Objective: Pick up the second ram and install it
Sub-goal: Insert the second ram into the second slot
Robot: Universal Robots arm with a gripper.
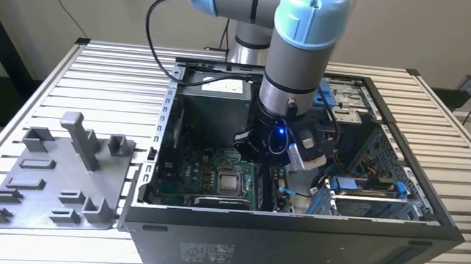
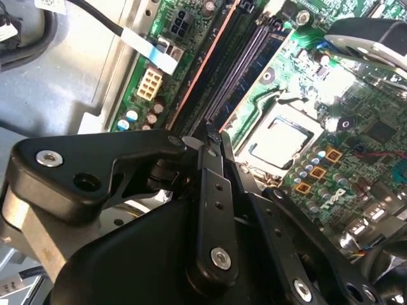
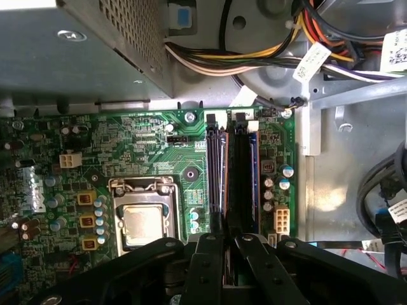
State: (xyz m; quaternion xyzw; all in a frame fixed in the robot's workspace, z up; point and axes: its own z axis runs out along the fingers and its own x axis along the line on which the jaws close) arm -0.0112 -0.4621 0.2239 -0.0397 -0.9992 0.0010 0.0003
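One long, thin dark stick, the second ram (image 3: 223, 178), stands on edge in a memory slot of the green motherboard (image 3: 159, 146), its upper edge catching an orange tint along the whole length. In the second wrist view, the same edge (image 2: 212, 60) runs as a straight line away from the gripper (image 2: 208, 136). Its chips and label are hidden from these angles.

The gripper (image 3: 227, 238) sits right over the near end of the stick; whether it clamps the stick or has let go, I cannot tell.

Just beside the ram lies a parallel black slot (image 3: 238, 178), then a blue-edged one (image 3: 253, 178). On the other side, near but apart, is the metal-framed processor socket (image 3: 143, 225) (small tan components line one side of it).

A bundle of coloured cables (image 3: 254, 60) crosses beyond the far end of the slots, next to a grey perforated metal box (image 3: 95, 51).

In the exterior view, the arm (image 1: 297, 68) reaches down into the open computer case (image 1: 294, 240), blocking sight of the slots. To the exterior view's left, a grey fixture plate (image 1: 53, 176) with upright posts lies on the slatted table (image 1: 108, 69), touching the case.
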